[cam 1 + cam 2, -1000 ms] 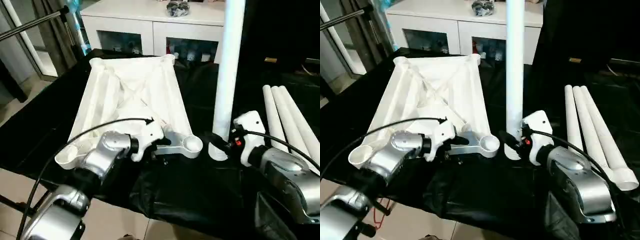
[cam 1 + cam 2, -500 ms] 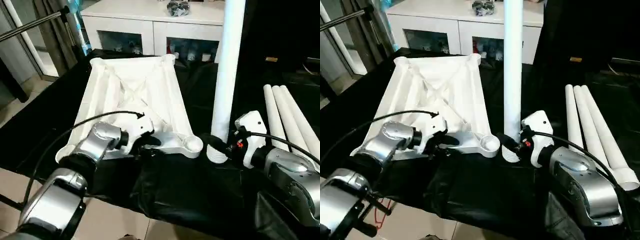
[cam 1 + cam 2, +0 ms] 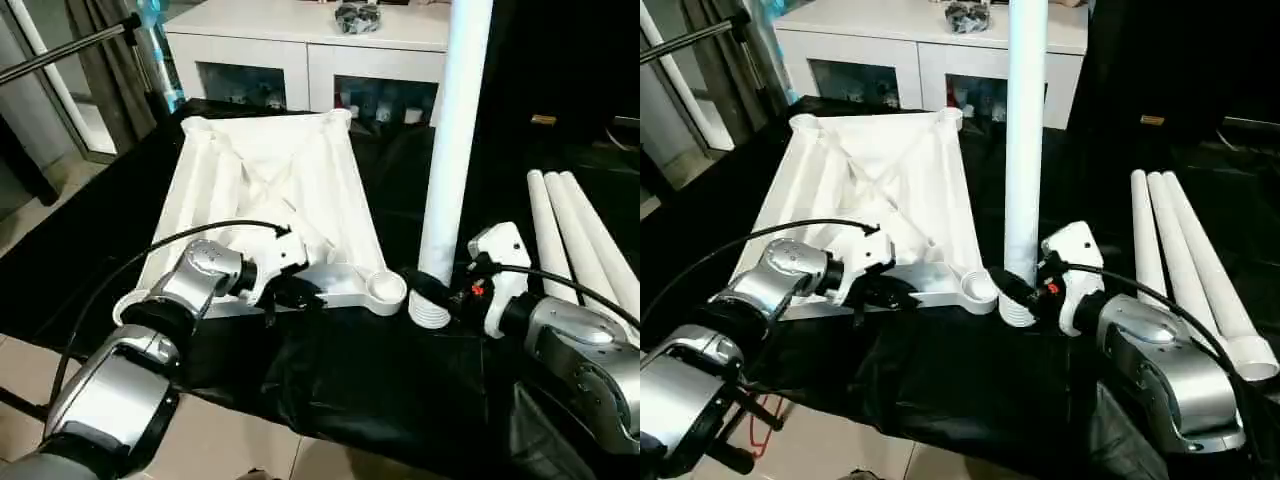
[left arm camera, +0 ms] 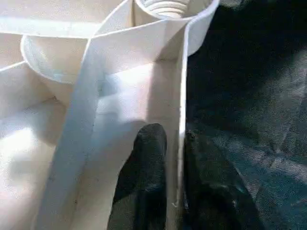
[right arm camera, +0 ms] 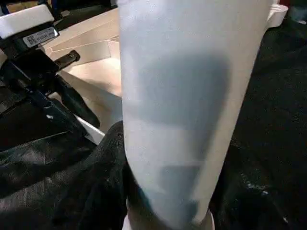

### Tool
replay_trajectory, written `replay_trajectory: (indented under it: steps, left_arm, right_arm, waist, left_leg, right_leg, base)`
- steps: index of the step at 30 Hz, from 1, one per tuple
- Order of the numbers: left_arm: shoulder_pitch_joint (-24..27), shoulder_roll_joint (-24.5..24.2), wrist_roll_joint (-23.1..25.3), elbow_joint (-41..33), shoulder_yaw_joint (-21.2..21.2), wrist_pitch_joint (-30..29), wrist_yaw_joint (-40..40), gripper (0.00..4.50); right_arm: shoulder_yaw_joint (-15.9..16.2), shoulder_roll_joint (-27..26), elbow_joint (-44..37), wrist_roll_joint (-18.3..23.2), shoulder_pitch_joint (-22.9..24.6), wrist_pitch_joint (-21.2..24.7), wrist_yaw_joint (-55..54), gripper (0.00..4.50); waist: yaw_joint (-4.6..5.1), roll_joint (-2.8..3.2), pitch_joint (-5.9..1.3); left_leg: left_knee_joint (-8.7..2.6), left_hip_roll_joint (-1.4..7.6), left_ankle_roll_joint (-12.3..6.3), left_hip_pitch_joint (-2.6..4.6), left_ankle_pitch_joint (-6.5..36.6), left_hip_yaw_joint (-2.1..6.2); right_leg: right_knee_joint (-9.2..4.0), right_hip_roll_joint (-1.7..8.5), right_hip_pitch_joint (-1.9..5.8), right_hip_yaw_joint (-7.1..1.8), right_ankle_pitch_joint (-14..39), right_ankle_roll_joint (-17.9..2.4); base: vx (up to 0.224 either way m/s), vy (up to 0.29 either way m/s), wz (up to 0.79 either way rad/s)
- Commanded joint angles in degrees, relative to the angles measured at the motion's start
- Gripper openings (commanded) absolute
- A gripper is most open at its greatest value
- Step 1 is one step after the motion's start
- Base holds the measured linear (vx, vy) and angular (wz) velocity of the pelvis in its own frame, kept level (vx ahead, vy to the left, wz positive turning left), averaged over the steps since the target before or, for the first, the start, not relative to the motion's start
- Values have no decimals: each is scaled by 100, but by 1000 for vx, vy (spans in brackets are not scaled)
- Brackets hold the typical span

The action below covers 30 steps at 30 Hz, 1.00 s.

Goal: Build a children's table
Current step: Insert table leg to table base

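White ribbed tabletop (image 3: 270,200), white legs (image 3: 570,240), black cloth (image 3: 370,380), black-fingered claws.

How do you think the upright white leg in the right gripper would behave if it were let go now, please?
The leg is tall and slim over a small ribbed foot, so it would probably tip. Its round tube shape suggests it would then roll on the black cloth. It looks like hollow plastic, so likely light and stiff.

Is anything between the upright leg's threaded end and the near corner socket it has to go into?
Nothing visible. The leg, held upright by the right gripper, has its threaded end a little above the black cloth just beside the near corner socket of the tabletop; the socket mouth is open. The left gripper pinches the near rim, clear of it.
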<state>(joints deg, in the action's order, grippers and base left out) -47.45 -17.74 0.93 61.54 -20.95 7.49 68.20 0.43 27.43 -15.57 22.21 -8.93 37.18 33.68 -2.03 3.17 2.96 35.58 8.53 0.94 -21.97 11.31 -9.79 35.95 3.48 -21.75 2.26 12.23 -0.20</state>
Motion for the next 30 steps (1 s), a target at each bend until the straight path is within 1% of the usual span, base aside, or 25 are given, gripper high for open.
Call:
replay_trajectory:
  steps: [1, 3, 4, 5, 7, 8, 9, 10, 11, 12, 14, 15, 17, 18, 19, 20, 21, 22, 23, 24, 25, 26, 27, 28, 30]
  left_arm:
    - [-47, -56, 112, 136, 64, -37, -8, 35]
    - [-43, -62, 90, 136, 80, -60, 130, 34]
    - [-34, -61, 75, 125, 89, -76, 176, 15]
    - [-11, -58, 55, 101, 98, -98, 213, 5]
    - [31, -46, 23, 61, 116, -133, 278, 1]
    - [82, -34, -5, 3, 135, -196, 357, 0]
    - [96, -29, -9, -12, 143, -212, 384, 0]
    - [164, -20, -41, -80, 160, -273, 405, 0]
    - [232, -11, -54, -143, 168, -308, 402, 0]
    - [326, -5, -64, -238, 162, -330, 395, 0]
    - [431, -3, -56, -349, 151, -370, 385, 0]
    - [592, -4, -47, -541, 141, -412, 329, 0]
    - [797, -12, -53, -866, 147, -580, 215, 0]
    - [920, -20, -53, -1089, 153, -637, 128, 0]
    - [999, -26, -50, -1234, 157, -668, 74, 0]
    - [1148, -41, -81, -1579, 172, -847, 13, 0]
    - [1200, -46, -95, -1702, 178, -917, -5, 0]
    - [1470, -80, -121, -2340, 178, -1337, -135, 0]
    - [1470, -80, -121, -2340, 178, -1337, -135, 0]
    - [1606, -89, -102, -2640, 166, -1531, -234, 0]
    - [1746, -84, -87, -2941, 155, -1716, -327, 0]
    - [1827, -77, -75, -3112, 149, -1820, -381, 0]
    - [1904, -44, -99, -3255, 152, -1872, -419, 0]
    - [2005, -6, -143, -3449, 167, -1954, -454, 0]
    - [2070, 29, -189, -3578, 186, -2035, -483, 0]
  right_arm:
    - [-41, -12, -36, 86, -127, 24, 35, 187]
    - [-67, -90, 31, 135, -204, 21, 19, 187]
    - [-73, -128, 68, 138, -242, 14, 1, 187]
    - [-79, -181, 118, 128, -282, -2, -41, 187]
    - [-81, -257, 208, 107, -340, -55, -91, 187]
    - [-78, -339, 326, 72, -413, -122, -151, 187]
    - [-76, -364, 367, 59, -440, -143, -170, 187]
    - [-72, -406, 450, 79, -497, -148, -163, 187]
    - [-68, -440, 535, 88, -559, -156, -161, 187]
    - [-61, -470, 631, 86, -626, -174, -162, 187]
    - [-50, -500, 727, 77, -692, -204, -161, 187]
    - [-42, -546, 838, 59, -768, -249, -159, 187]
    - [-58, -618, 953, 83, -846, -248, -150, 187]
    - [-34, -631, 1000, 71, -875, -263, -124, 187]
    - [-12, -637, 1027, 59, -891, -274, -106, 187]
    - [23, -644, 1060, 65, -907, -269, -55, 187]
    - [35, -646, 1071, 69, -912, -265, -38, 187]
    - [126, -646, 1075, 85, -915, -248, 65, 187]
    - [126, -646, 1075, 85, -915, -248, 65, 187]
    - [181, -640, 1059, 94, -909, -235, 121, 187]
    - [233, -634, 1051, 96, -901, -226, 171, 187]
    - [261, -632, 1048, 97, -897, -221, 198, 187]
    - [284, -638, 1061, 80, -890, -237, 205, 187]
    - [306, -652, 1096, 45, -887, -274, 208, 187]
    - [312, -665, 1157, 18, -903, -302, 207, 187]
  waist:
    - [-27, -73, -338]
    - [-30, -64, -339]
    - [-27, -42, -346]
    - [-21, -46, -350]
    - [-21, -45, -355]
    - [-22, -24, -359]
    - [-16, -27, -364]
    - [-23, -20, -371]
    - [-22, -23, -365]
    - [-23, -28, -372]
    - [-24, -36, -368]
    - [-31, -44, -366]
    - [-28, -43, -362]
    - [-26, -40, -351]
    - [-24, -30, -350]
    - [-26, -28, -356]
    - [-22, -15, -348]
    - [-17, -24, -341]
    - [-17, -13, -348]
    - [-13, -12, -341]
    - [-5, -21, -341]
    - [-2, -9, -338]
    - [3, -33, -336]
    - [-2, -27, -330]
    - [-12, -22, -335]
  left_leg:
    - [-474, 460, -147, 115, 1107, 183]
    - [-473, 458, -144, 110, 1099, 183]
    - [-477, 462, -145, 108, 1071, 190]
    - [-477, 464, -140, 107, 1065, 187]
    - [-480, 470, -138, 114, 1037, 188]
    - [-482, 470, -136, 112, 1003, 185]
    - [-480, 467, -132, 116, 1000, 182]
    - [-472, 466, -136, 119, 965, 178]
    - [-473, 463, -151, 110, 949, 174]
    - [-473, 475, -161, 106, 919, 179]
    - [-464, 463, -217, 102, 867, 165]
    - [-466, 466, -234, 96, 866, 163]
    - [-463, 461, -263, 96, 864, 156]
    - [-475, 472, -266, 89, 907, 161]
    - [-480, 474, -251, 94, 956, 159]
    - [-481, 483, -242, 103, 955, 160]
    - [-486, 481, -234, 94, 974, 162]
    - [-495, 478, -214, 90, 1008, 163]
    - [-503, 494, -195, 93, 1019, 173]
    - [-501, 472, -196, 97, 1065, 163]
    - [-508, 483, -172, 95, 1092, 166]
    - [-513, 483, -168, 88, 1106, 176]
    - [-515, 478, -177, 91, 1122, 166]
    - [-514, 468, -186, 87, 1112, 163]
    - [-515, 465, -160, 94, 1122, 163]
  right_leg:
    - [-479, 582, 258, -304, 700, -1620]
    - [-482, 584, 259, -305, 715, -1612]
    - [-468, 581, 252, -299, 658, -1631]
    - [-467, 578, 250, -298, 603, -1641]
    - [-447, 571, 249, -294, 438, -1679]
    - [-439, 575, 248, -296, 326, -1703]
    - [-432, 576, 242, -292, 282, -1726]
    - [-421, 582, 255, -290, 174, -1773]
    - [-421, 577, 252, -291, 142, -1781]
    - [-407, 591, 268, -290, 58, -1811]
    - [-416, 583, 267, -290, 24, -1807]
    - [-418, 596, 276, -288, 101, -1795]
    - [-430, 590, 268, -287, 278, -1739]
    - [-447, 590, 257, -285, 464, -1702]
    - [-458, 586, 250, -285, 655, -1649]
    - [-454, 588, 246, -287, 694, -1634]
    - [-463, 578, 238, -289, 795, -1586]
    - [-470, 573, 232, -288, 903, -1545]
    - [-456, 579, 238, -286, 920, -1533]
    - [-490, 559, 206, -285, 1047, -1485]
    - [-478, 563, 217, -287, 1066, -1479]
    - [-479, 562, 214, -285, 1089, -1458]
    - [-501, 556, 204, -290, 1164, -1420]
    - [-514, 552, 194, -292, 1236, -1385]
    - [-521, 551, 186, -296, 1328, -1333]
  base:
    - [0, 0, 0]
    - [0, 0, 0]
    - [0, 0, 0]
    - [0, 0, 0]
    - [0, 0, 0]
    - [0, 0, 0]
    - [0, 0, 0]
    - [0, 0, 0]
    - [0, 0, 0]
    - [0, 0, 0]
    - [0, 0, 0]
    - [0, 0, 0]
    - [0, 0, 0]
    - [0, 0, 0]
    - [0, 0, 0]
    - [0, 0, 0]
    - [0, 0, 0]
    - [0, 0, 0]
    - [0, 0, 0]
    - [0, 0, 0]
    - [0, 0, 0]
    - [0, 0, 0]
    - [0, 0, 0]
    - [0, 0, 0]
    - [0, 0, 0]
